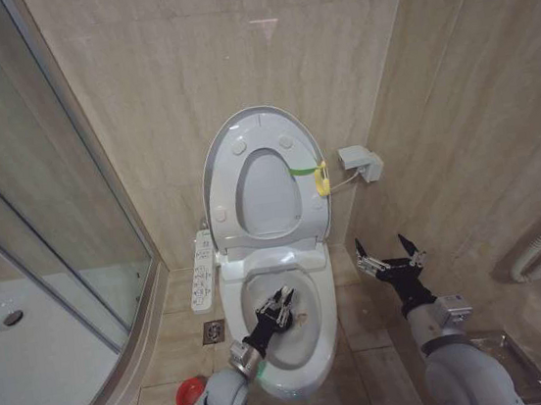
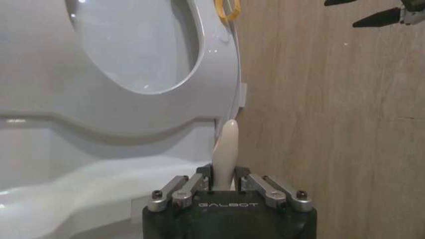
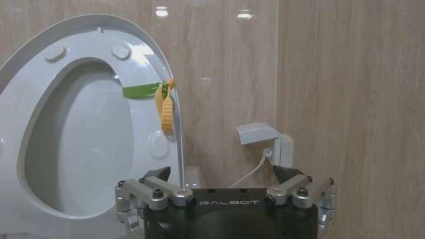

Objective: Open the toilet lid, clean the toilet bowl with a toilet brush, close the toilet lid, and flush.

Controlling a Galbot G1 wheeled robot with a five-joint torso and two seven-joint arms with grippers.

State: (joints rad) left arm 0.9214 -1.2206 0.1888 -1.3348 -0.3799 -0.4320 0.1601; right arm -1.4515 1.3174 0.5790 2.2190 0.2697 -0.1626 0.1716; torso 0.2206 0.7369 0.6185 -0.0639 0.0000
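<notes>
We see the toilet lid (image 1: 256, 117) raised upright against the tiled back wall (image 1: 155, 68), with the seat ring (image 1: 270, 232) lifted flat against it. A green strap (image 1: 300, 170) and yellow ring (image 1: 322, 178) hang at the lid's right edge; from the right wrist view they sit on the lid's (image 3: 143, 45) rim near the wall socket (image 3: 259, 134).

The toilet bowl (image 1: 312, 341) stands open on the floor (image 1: 364, 319), its button panel (image 1: 203, 270) running along its left side toward the shower enclosure (image 1: 48, 240). Our left pincer (image 1: 277, 308) hangs over the middle of the bowl, closed around the thin white handle of the toilet brush (image 2: 226, 149). In the left wrist view that handle rises out from between the left pincer's (image 2: 226, 188) fingers (image 2: 174, 190), in front of the raised seat ring (image 2: 133, 104) and the bowl's (image 2: 79, 174) inner wall. We cannot make out the brush's bristle head.

The red cup holder (image 1: 186, 395) sits on the floor to the left of the bowl's front end, beside our left arm.

Our right pincer (image 1: 389, 254) hovers to the right of the bowl, above the floor near the side wall, its fingers (image 1: 365, 253) spread apart and holding nothing. From the right wrist view the same pincer (image 3: 226, 185) points toward the upright lid and the wall.
</notes>
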